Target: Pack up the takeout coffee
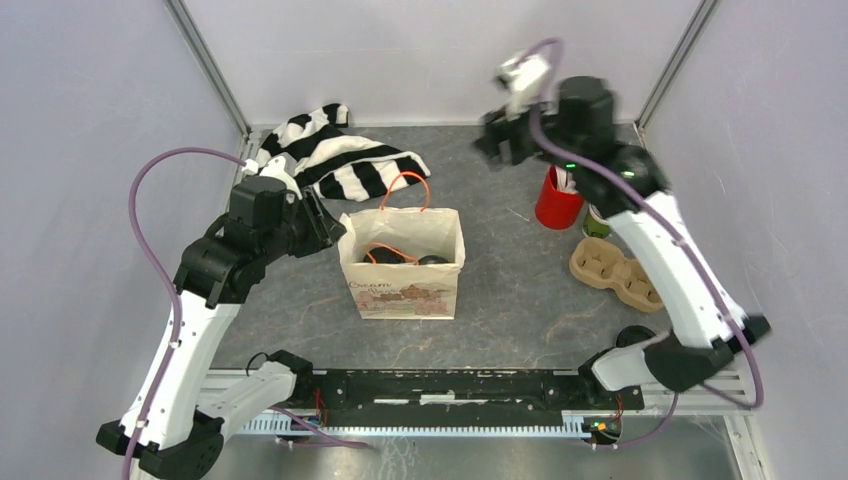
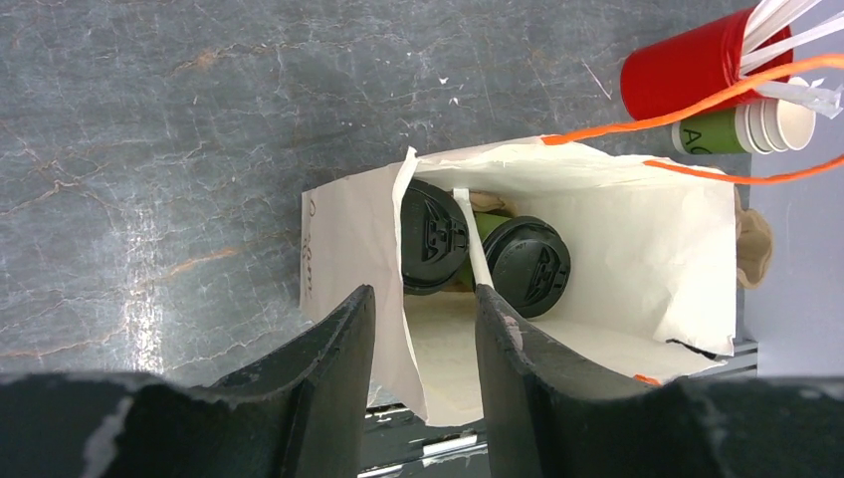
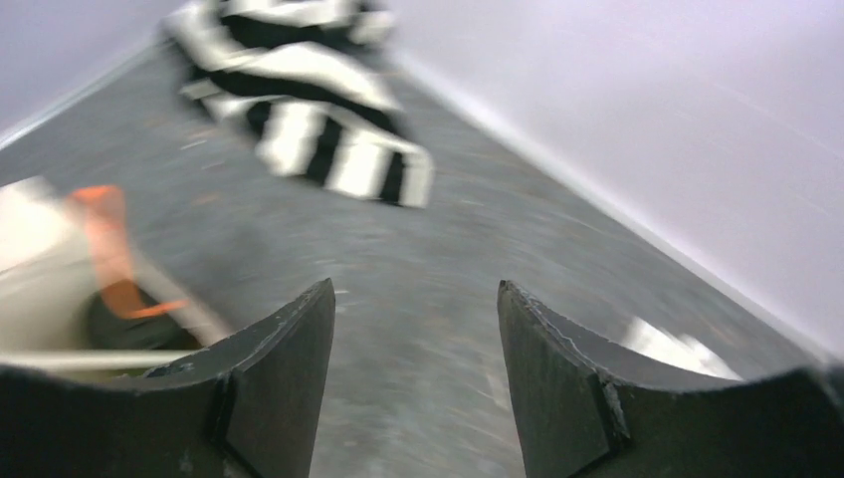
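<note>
Resting inside the paper bag [image 2: 637, 239], lids turned toward the left pincer [image 2: 423, 294], one lidded coffee cup [image 2: 434, 237] and a second lidded coffee cup [image 2: 527, 264] are seen just beyond its parted fingers, which straddle the bag's wall. The right pincer [image 3: 413, 289] is held open, empty, farther off.

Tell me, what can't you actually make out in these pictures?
- Left wrist view: the two coffee cups show only black lids and a green sliver; the paper bag hides their sides.
- Top view: the right arm covers part of the cardboard carrier and most of the stacked cups.
- Right wrist view: blur smears the striped cloth; the paper bag is cut off at the left edge.
</note>
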Motion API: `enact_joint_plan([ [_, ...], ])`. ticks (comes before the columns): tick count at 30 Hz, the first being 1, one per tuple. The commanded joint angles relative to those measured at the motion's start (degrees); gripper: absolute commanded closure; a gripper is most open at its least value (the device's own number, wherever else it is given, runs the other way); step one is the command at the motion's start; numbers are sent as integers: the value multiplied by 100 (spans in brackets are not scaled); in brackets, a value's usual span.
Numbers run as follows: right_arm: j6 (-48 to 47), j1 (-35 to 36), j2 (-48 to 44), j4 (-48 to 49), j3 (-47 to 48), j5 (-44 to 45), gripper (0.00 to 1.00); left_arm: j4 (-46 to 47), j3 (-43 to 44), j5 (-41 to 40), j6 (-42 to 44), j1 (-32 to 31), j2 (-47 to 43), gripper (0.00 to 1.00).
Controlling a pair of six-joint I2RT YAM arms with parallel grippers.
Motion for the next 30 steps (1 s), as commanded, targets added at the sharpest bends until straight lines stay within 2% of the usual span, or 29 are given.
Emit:
enact_joint_plan([
  [1, 268, -1450, -516, 185, -804, 698, 33, 132, 39, 4, 57, -32, 80, 51],
  [3, 474, -2182, -471, 195, -1181, 685, 34, 142, 43, 14, 86, -28, 107, 51],
  [6, 1223, -3375, -461, 561, -1850, 68, 37, 139, 35, 32, 121, -35, 133, 50],
  [9, 1741, -4022, -491, 1020, -2551, -430, 39, 150, 28, 61, 132, -32, 146, 50],
  [15, 1427, -4159, -724, 790, -3060, 295, 42, 161, -9, 92, 117, -27, 101, 50],
  [17, 1376, -4159, -772, 789, -3150, 197, 45, 161, -61, 100, 127, -29, 65, 50],
  [20, 1385, -4159, -851, 900, -3334, -84, 55, 145, -95, 112, 165, -29, 62, 50],
  [30, 1376, -4158, -904, 946, -3554, -410, 56, 162, -26, 204, 229, -32, 199, 50],
])
